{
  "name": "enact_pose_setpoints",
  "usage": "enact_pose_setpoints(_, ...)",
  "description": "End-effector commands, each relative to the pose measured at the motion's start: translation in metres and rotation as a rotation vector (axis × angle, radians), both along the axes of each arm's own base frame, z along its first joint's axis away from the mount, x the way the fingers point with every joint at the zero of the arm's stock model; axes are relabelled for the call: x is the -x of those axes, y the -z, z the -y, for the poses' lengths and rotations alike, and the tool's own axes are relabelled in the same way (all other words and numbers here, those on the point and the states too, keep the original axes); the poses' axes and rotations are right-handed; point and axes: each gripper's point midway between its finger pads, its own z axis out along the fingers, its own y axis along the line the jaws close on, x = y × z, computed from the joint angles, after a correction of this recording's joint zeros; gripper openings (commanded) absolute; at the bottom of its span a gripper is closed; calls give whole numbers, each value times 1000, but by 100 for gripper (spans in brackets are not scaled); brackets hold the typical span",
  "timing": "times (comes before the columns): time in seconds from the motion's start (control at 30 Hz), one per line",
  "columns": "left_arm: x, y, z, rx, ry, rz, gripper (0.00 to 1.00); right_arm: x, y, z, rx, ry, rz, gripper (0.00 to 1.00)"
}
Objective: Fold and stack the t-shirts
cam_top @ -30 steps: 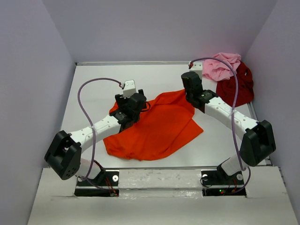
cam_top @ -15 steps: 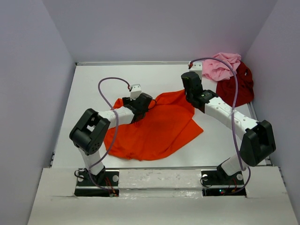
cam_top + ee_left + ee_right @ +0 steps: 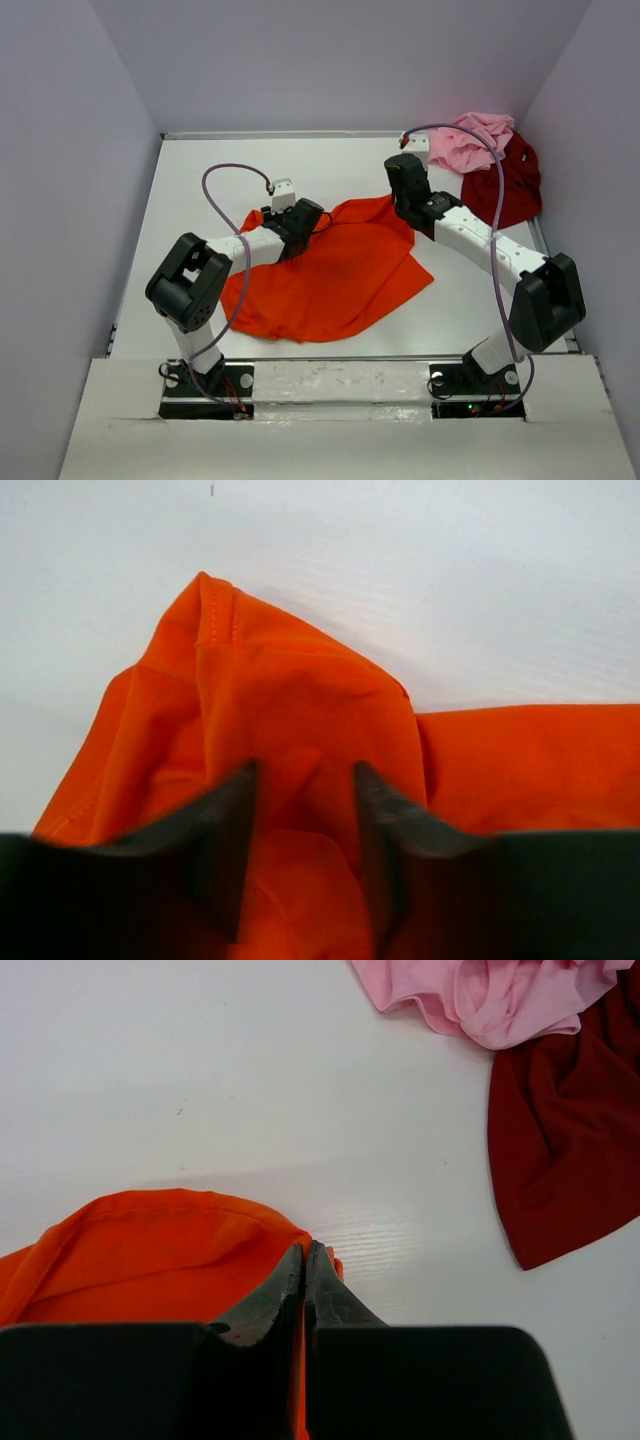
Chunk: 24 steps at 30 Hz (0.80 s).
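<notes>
Orange cloth fills the middle of my screen: the orange t-shirt [image 3: 340, 270] lies unfolded and rumpled on the white table [image 3: 200, 180], with an arm at each of its far corners. At the shirt's far left corner, the left gripper [image 3: 305, 775] stands with its jaws part-way apart, astride a raised ridge of the orange fabric. A stitched hem peaks just beyond its fingers [image 3: 225, 830]. Cloth sits between the two pads, but I cannot tell from the wrist view whether they press on it. At the shirt's far right corner, the right gripper [image 3: 305, 1252] has its jaws pressed together right at the curved orange edge. A thin sliver of orange shows between the two fingers, so it appears to have the hem pinched.

Beyond the orange t-shirt and to its right, well apart from it across bare table, the other two garments lie bunched in a heap. The pink t-shirt [image 3: 470, 140] sits crumpled at the far side of that heap, overlapping the dark red t-shirt [image 3: 505, 190], which spreads out nearer the arms' side. Neither gripper touches those two.
</notes>
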Motion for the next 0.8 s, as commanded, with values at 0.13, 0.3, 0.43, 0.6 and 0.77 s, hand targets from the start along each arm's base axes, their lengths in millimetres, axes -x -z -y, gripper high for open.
enact_pose_setpoints(0.13, 6, -19, -13, 35, -29, 78, 0, -4, -12, -1, -35, 12, 44, 0)
enact_pose_setpoints(0.3, 18, -14, -25, 15, -49, 63, 0, -4, -14, -2, -40, 8, 46, 0)
enact_pose_setpoints(0.43, 19, -21, -26, 25, -63, 80, 23, -4, -12, -3, -44, 2, 42, 0)
enact_pose_setpoints(0.6, 20, -20, -28, 7, -62, 62, 43, -3, -14, -3, -48, 2, 45, 0)
enact_pose_setpoints(0.77, 17, -12, -23, 2, -49, 40, 52, -3, -11, -4, -48, -3, 39, 0)
